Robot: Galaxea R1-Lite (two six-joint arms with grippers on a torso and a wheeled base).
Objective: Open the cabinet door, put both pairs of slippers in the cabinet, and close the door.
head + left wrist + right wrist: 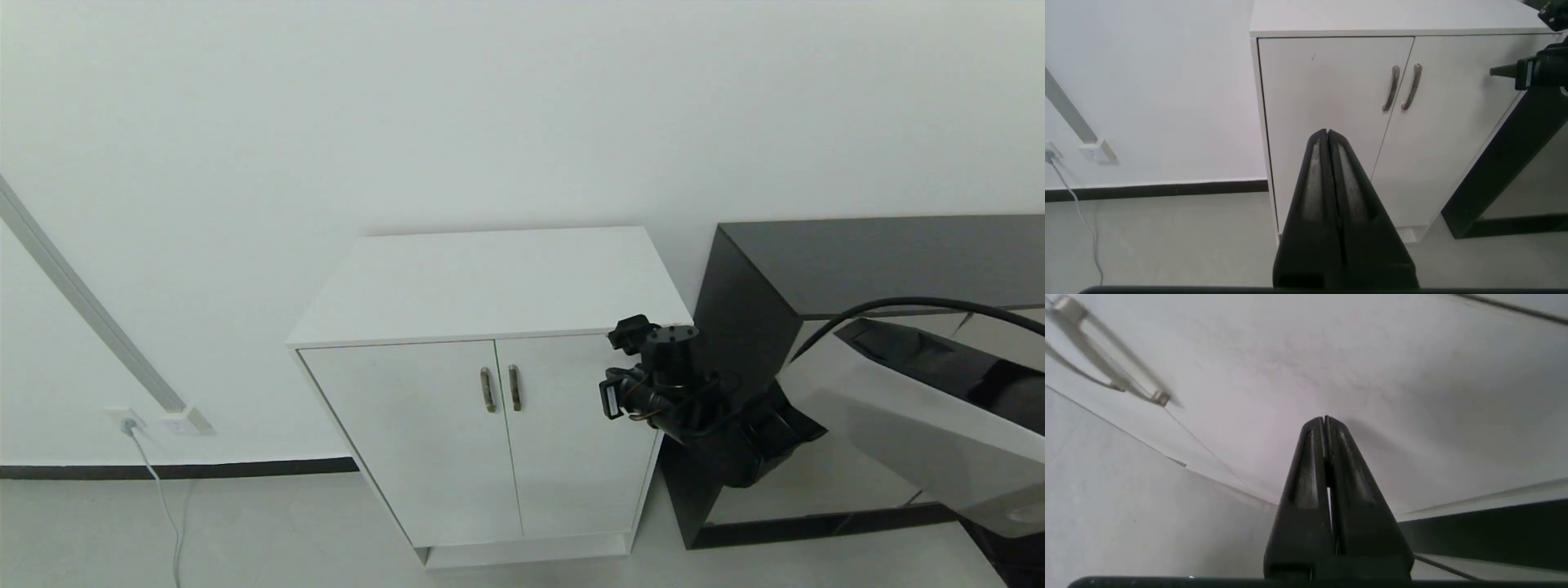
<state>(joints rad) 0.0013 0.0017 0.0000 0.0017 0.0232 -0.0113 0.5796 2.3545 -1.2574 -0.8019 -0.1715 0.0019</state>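
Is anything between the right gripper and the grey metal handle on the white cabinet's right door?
Nothing visible. The shut right gripper sits in front of the white cabinet's closed right door, off to the side of its grey metal bar handle. Only bare door panel lies between them.

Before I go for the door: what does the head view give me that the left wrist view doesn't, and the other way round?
Head view adds the whole cabinet top and the black unit seen from above. Left wrist view adds the left gripper, shut, back from the cabinet and facing the left door. Both show the two doors shut, the handles, the right gripper by the upper part of the right door, and the wall socket with its cable.
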